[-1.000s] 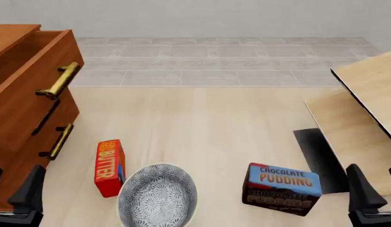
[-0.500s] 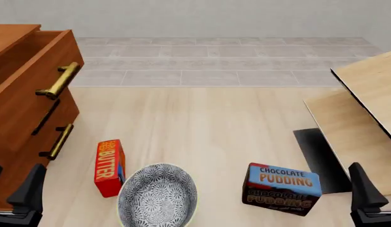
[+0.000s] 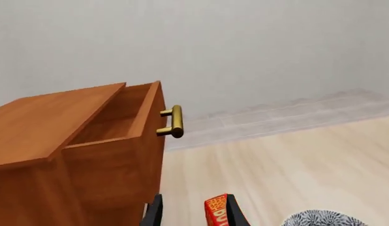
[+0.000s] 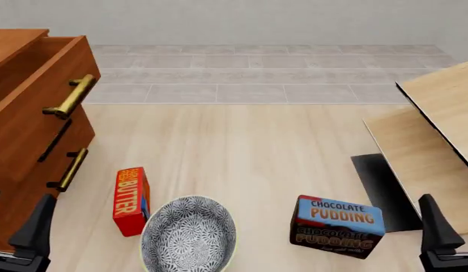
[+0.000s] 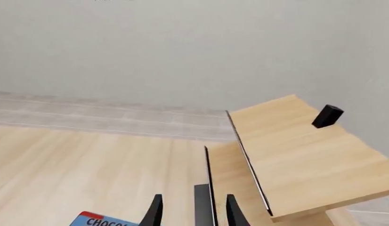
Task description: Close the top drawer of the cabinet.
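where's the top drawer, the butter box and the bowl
top drawer (image 4: 45,107), front view, on its wooden front panel
butter box (image 4: 127,198), front view, on its lettered red face
bowl (image 4: 187,235), front view, on its patterned inside

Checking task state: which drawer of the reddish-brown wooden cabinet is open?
The top drawer with the largest brass bar handle; it juts forward, its hollow interior visible.

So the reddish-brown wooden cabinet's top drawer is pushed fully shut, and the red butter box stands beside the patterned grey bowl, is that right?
Not quite. The top drawer of the reddish-brown wooden cabinet is pulled out, not shut; the left wrist view shows its open inside behind the brass bar handle. The red butter box does stand beside the patterned grey bowl.
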{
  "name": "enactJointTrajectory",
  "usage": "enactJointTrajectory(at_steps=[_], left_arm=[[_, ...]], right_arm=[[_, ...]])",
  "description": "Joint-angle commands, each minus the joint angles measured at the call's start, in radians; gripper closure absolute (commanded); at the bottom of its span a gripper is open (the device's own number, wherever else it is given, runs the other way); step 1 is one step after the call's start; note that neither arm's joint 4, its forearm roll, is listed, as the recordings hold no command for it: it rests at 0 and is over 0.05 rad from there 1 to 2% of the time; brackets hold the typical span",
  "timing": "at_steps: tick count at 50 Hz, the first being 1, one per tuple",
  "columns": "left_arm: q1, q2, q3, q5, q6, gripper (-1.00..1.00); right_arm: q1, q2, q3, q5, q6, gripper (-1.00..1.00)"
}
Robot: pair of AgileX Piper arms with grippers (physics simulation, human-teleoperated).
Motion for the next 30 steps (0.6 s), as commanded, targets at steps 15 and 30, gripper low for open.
enactJointTrajectory(at_steps=[15, 30], left_arm=[[-0.076, 0.001, -0.019, -0.021, 0.236, -1.0], [-0.125, 0.002, -0.012, -0.041, 0.333, -1.0]], right_arm=[[0.003, 0.0, -0.002, -0.021, -0.022, -1.0], [0.009, 0.0, 0.003, -0.022, -0.024, -1.0]])
